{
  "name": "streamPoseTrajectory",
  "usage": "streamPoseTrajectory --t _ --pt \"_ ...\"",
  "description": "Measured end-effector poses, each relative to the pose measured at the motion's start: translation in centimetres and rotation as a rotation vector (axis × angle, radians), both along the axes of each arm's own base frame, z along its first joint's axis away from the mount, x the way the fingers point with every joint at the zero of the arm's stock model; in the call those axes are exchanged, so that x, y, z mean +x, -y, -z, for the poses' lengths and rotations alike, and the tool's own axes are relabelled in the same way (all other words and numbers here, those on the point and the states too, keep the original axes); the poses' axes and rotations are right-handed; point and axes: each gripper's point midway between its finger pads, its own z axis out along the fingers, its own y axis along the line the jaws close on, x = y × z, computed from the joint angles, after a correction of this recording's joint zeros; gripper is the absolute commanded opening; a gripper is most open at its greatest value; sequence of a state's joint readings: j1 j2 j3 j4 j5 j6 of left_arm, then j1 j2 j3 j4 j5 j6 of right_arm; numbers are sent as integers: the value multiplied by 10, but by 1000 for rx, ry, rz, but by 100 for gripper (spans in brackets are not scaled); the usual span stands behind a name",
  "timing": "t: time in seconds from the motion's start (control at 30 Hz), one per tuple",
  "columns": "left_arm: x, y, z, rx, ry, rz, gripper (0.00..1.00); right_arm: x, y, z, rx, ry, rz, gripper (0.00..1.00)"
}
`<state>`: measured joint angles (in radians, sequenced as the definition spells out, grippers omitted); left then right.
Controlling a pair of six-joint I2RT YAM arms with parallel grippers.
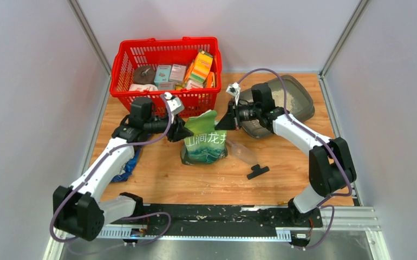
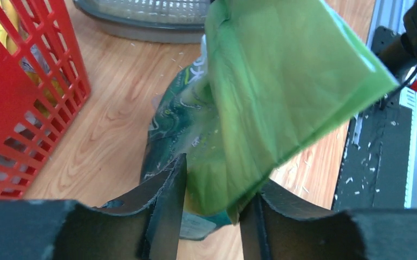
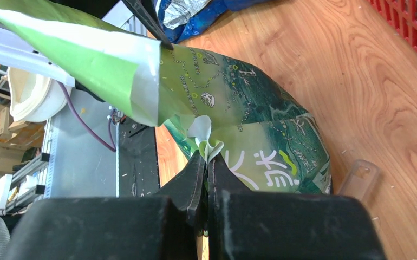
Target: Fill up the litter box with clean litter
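- Left pincer is open around the top left edge of the green pouch. In its wrist view, a fold of green film fills the gap between the two fingers.
- Blue foil bag lies flat on the wood, left of the pouch. The left forearm covers part of it, and what it holds cannot be seen.
- Red basket stands behind the pouch. It is packed with small boxes and packets, an orange-and-green carton stands upright at its right end, and a round brown item lies at its left end. The labels are too small to read.
- The pouch stands upright between the two pincers, with white Chinese characters across its front. Its top is stretched sideways. No view looks into its mouth, so its fill is not visible.
- Right pincer is clenched tight on a small pinch of film at the pouch's top right edge.
- Clear plastic piece lies just right of the pouch, and a small black part lies nearer the arms. What either one is cannot be made out.
- Litter box sits on the wood, right of and behind the pouch. Clean litter lies pale across its floor. The right arm hides the box's near left portion.
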<state>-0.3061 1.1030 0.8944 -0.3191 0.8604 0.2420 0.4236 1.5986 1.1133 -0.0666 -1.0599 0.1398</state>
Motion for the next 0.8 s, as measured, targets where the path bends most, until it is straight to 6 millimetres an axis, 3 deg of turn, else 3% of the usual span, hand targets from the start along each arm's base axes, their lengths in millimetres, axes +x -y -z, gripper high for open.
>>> streamPoseTrajectory --t 0.1,0.43,0.57,0.6,0.63,0.8 --pt "13 9 6 -34 -64 -24 35 4 4 0 -20 -15 22 0" --pt "19 28 -11 -139 -170 -56 42 7 23 -2 -14 -78 33 10" --pt "20 40 -9 -143 -197 -34 34 8 23 -7 10 -103 37 19" --pt "21 41 -7 -143 -208 -35 32 9 22 -9 24 -107 39 28" --pt "22 42 -4 -141 -220 -35 29 10 21 -10 37 -109 41 31" --pt "27 46 3 -145 -277 -47 17 12 19 -15 95 -94 40 37"
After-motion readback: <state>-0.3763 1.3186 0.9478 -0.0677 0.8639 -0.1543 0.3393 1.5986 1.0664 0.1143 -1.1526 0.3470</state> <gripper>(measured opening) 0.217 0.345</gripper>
